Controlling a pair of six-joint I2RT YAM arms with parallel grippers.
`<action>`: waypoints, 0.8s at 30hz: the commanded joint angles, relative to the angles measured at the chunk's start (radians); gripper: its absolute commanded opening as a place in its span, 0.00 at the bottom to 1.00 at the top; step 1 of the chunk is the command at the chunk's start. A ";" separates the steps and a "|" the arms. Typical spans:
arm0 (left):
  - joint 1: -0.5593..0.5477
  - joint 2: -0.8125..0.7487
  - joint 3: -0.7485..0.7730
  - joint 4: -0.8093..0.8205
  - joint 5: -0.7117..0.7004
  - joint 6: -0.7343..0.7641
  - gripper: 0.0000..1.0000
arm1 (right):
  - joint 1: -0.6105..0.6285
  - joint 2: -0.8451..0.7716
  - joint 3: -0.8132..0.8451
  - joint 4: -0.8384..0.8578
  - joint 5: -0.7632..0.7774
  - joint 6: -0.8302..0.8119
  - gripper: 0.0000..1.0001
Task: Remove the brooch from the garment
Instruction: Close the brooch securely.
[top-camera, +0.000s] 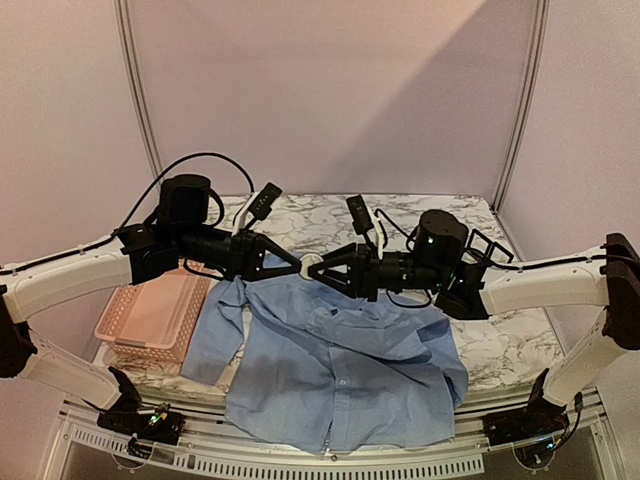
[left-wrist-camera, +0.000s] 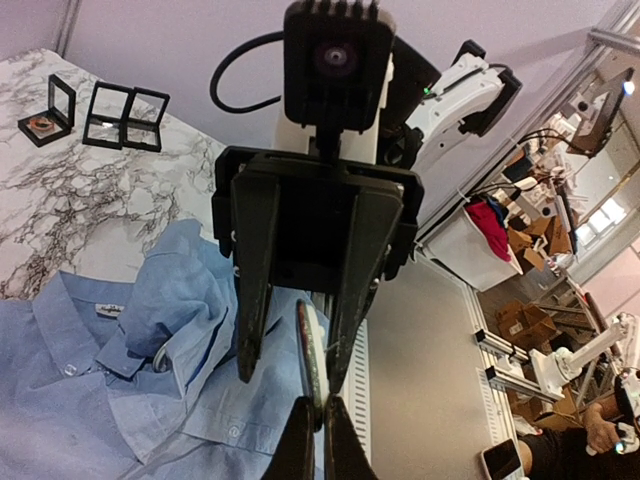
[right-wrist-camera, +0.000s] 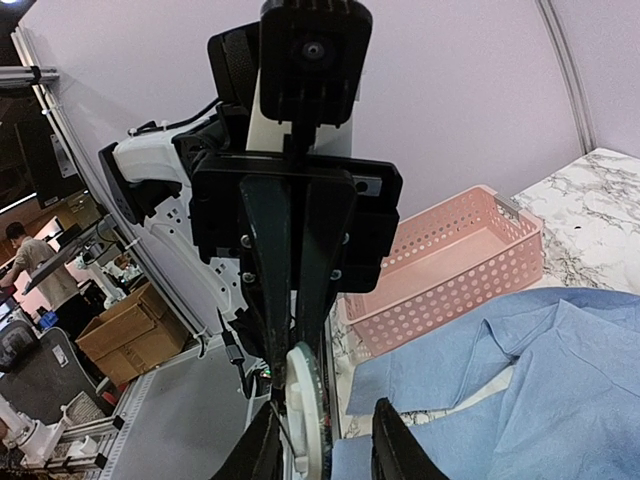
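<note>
The brooch (top-camera: 312, 268) is a round white disc held on edge in mid-air above the collar of the garment (top-camera: 340, 370), a light blue shirt spread on the table. My left gripper (top-camera: 303, 268) is shut on the brooch's rim; the left wrist view shows its fingertips (left-wrist-camera: 300, 445) pinching the disc (left-wrist-camera: 312, 350). My right gripper (top-camera: 325, 270) faces it from the right, open, its jaws standing either side of the brooch (right-wrist-camera: 305, 400), one fingertip (right-wrist-camera: 262, 450) close to the disc. The shirt also shows in the left wrist view (left-wrist-camera: 100, 400) and the right wrist view (right-wrist-camera: 560, 380).
A pink perforated plastic basket (top-camera: 150, 315) stands at the table's left, beside the shirt's sleeve, and shows in the right wrist view (right-wrist-camera: 460, 260). Three small black-framed display cases (left-wrist-camera: 125, 115) stand on the marble tabletop (top-camera: 500, 340) behind the shirt.
</note>
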 joint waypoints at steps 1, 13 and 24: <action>-0.016 0.005 0.019 -0.026 0.017 0.023 0.00 | 0.000 0.027 0.021 0.033 -0.023 0.019 0.26; -0.020 0.004 0.019 -0.028 0.021 0.027 0.00 | 0.000 0.047 0.027 0.050 -0.052 0.034 0.11; -0.024 0.002 0.019 -0.029 0.025 0.031 0.00 | 0.000 0.055 0.030 0.057 -0.065 0.045 0.02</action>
